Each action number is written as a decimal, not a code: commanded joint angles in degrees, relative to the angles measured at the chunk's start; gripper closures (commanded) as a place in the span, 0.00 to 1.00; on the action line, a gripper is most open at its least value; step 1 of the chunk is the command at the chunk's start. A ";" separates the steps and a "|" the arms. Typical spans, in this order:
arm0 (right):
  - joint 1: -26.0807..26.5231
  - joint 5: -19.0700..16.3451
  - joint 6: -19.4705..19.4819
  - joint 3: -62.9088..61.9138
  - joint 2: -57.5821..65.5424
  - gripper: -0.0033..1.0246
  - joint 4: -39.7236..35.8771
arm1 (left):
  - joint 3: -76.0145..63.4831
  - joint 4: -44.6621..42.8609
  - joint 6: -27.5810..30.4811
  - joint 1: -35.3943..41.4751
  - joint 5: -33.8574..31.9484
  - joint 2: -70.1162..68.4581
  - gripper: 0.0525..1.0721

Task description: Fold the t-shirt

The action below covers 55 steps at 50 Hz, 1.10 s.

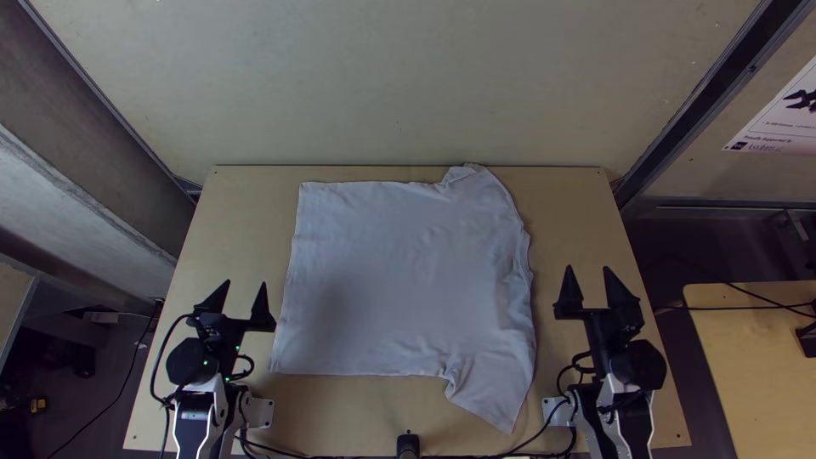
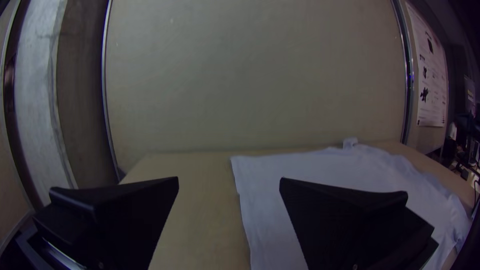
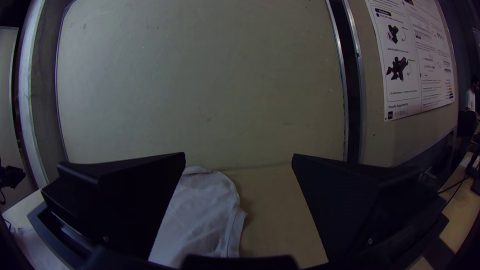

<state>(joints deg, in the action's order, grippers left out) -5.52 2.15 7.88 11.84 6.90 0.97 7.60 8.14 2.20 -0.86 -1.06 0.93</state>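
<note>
Because the white T-shirt (image 1: pixel 399 272) lies spread across the middle of the frame, hem (image 1: pixel 289 289) at left and collar end at right, the step in hand looks like the first fold. Smoothing the crumpled upper sleeve (image 1: pixel 476 180) beforehand would help, as would straightening the creases at the root of the lower sleeve (image 1: pixel 495 395). Then each gripper should pinch the near edge shallowly, one towards each end, and both should lift together, keeping the cloth lightly taut so that it doesn't skew or drag the layer beneath.

The left gripper (image 1: pixel 246 285), left of the hem, has its fingers wide apart and holds nothing; the right gripper (image 1: pixel 587 269), right of the shirt, is likewise spread wide and unladen. As for containers, the shirt sits in none, resting directly on the light wooden table (image 1: pixel 234 200).
</note>
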 commanded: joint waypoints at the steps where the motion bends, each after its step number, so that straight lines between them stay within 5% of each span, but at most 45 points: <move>1: 0.16 0.48 -0.06 4.60 5.50 0.05 1.93 | 4.80 -3.57 0.97 0.25 -0.52 3.38 0.05; 29: 0.60 0.57 -1.20 29.82 35.29 0.05 4.56 | 34.94 -6.03 0.79 0.86 -0.61 40.12 0.05; 46: 0.77 0.48 -2.08 44.68 53.48 0.05 3.86 | 56.21 7.68 -0.18 1.48 -0.70 61.91 0.05; 55: -0.28 0.48 -1.99 52.94 62.54 0.04 2.02 | 62.54 7.59 -1.32 1.39 -0.70 69.74 0.05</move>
<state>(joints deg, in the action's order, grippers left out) -5.19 2.17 6.79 60.47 65.65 3.75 65.65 15.57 2.15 0.32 -1.10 67.94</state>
